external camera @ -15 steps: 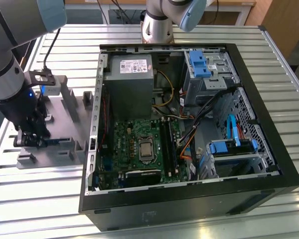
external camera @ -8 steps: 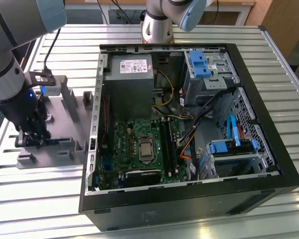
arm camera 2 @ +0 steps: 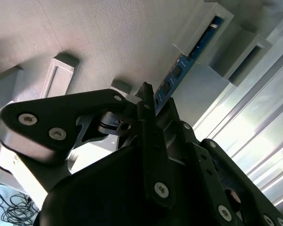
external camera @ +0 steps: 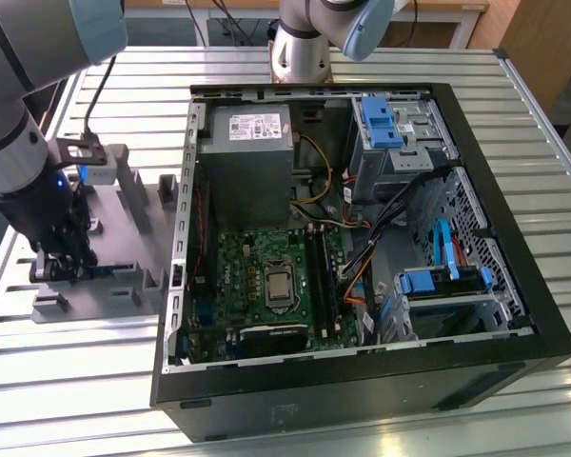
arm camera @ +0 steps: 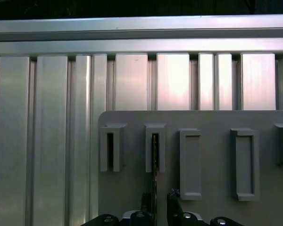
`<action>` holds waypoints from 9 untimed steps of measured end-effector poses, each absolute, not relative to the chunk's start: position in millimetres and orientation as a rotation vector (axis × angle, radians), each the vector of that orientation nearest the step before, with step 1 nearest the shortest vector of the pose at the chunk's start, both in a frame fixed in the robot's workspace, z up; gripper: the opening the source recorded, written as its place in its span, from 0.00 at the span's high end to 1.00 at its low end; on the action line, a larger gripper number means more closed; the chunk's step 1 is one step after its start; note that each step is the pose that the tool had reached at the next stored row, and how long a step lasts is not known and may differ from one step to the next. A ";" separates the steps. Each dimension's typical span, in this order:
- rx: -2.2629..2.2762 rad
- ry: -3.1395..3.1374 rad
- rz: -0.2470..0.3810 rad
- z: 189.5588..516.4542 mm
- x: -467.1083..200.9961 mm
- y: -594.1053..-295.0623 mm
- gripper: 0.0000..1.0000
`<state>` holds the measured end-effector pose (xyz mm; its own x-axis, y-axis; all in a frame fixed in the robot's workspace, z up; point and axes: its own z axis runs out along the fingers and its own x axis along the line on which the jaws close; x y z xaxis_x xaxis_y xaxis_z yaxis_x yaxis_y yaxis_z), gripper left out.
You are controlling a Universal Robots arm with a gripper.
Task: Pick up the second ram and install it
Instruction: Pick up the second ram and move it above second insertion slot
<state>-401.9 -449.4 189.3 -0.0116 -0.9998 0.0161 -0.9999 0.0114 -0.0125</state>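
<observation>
Reaching down at the exterior view's left, a robot arm [external camera: 19, 143] stands over a slatted metal surface [external camera: 67, 400]. An open black computer case [external camera: 362, 390] takes up the middle and right of that view, with its green motherboard [external camera: 238, 276] exposed. Beside the case, on its left, lies a grey fixture tray [external camera: 138, 205] with upright slotted posts. The arm's dark hand [external camera: 62, 257] is lowered over the tray's left part. In both wrist views the second ram [arm camera 2: 188, 56] [arm camera: 154, 155], a thin blue-green stick, stands on edge in one slotted post [arm camera: 155, 147]. The fingers [arm camera 2: 147, 108] are parted, one on each side of the stick, with a gap showing on one side.
</observation>
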 end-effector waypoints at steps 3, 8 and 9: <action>2.207 -2.232 0.032 188.0 -401.9 -449.4 0.73; 2.207 -2.232 0.032 187.7 -401.9 -449.4 0.73; 2.207 -2.232 0.032 187.7 -401.9 -449.4 0.73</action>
